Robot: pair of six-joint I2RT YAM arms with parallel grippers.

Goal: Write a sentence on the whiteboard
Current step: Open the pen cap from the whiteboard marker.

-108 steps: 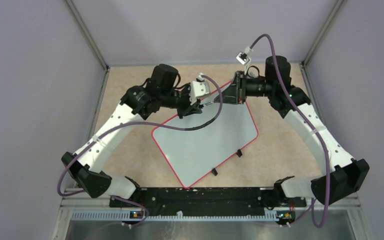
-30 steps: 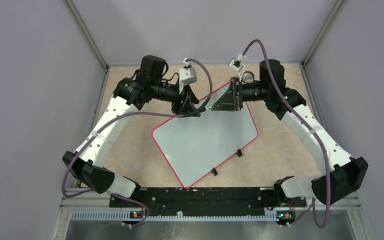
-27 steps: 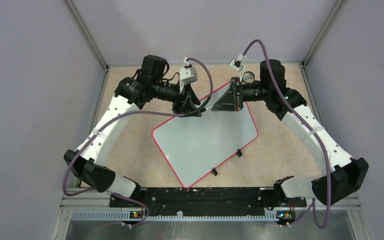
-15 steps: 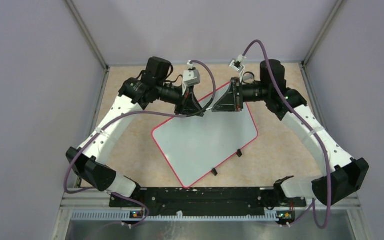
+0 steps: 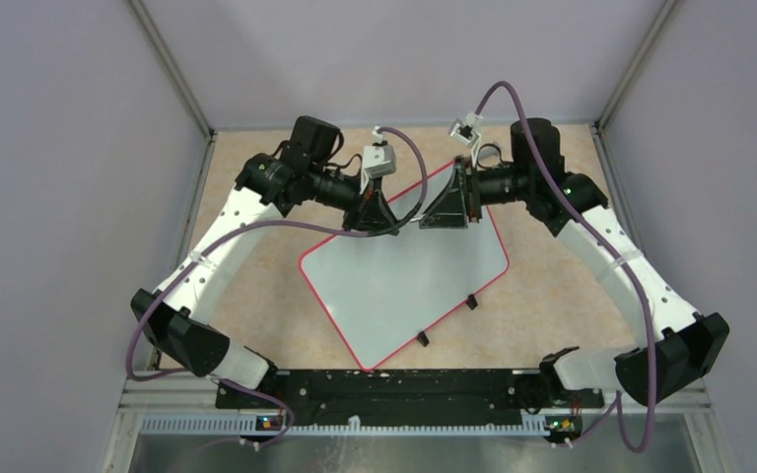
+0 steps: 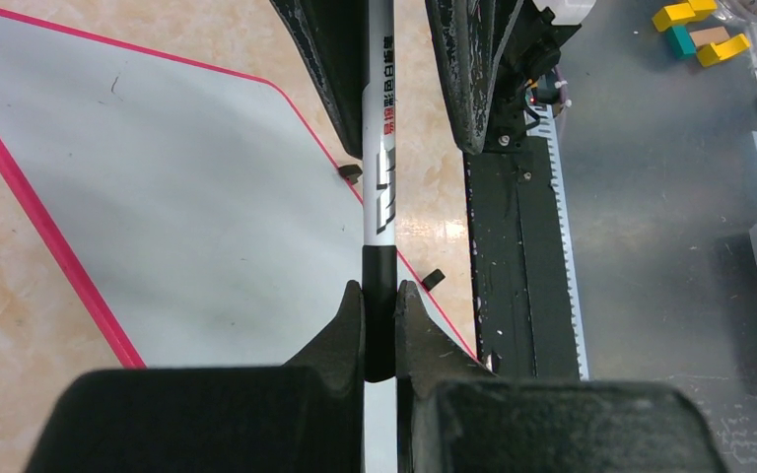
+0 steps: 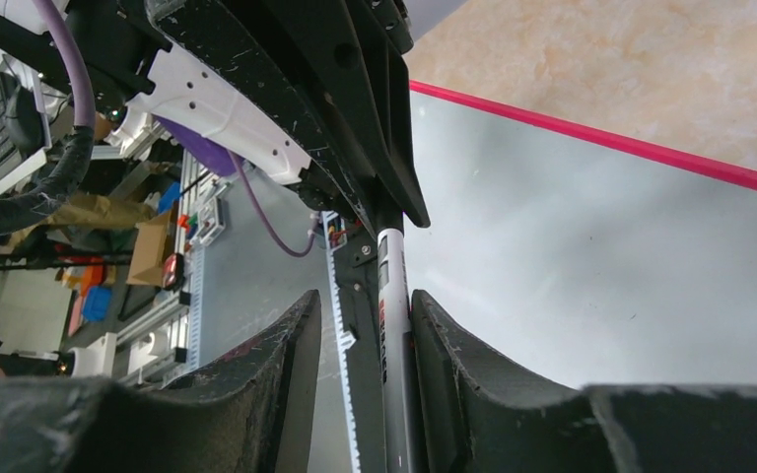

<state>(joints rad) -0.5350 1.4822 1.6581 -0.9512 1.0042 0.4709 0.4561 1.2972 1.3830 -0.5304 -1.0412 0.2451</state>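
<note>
Left tool (image 6: pixel 379 288) close to right tool (image 7: pixel 365 298) over whiteboard (image 5: pixel 404 286) far corner (board lies flat on bench (image 5: pixel 256 286), skewed). Left clenched on marker (image 6: pixel 381 148); right's jaws parted, straddling the barrel.

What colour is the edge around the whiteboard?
Pink-red, a thin line running around the white whiteboard. It shows best in the left wrist view.

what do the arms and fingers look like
Both the left arm and right arm have white links with black joints and bases; a purple cable loops along each. The fingers are black, wedge-shaped and scuffed.
</note>
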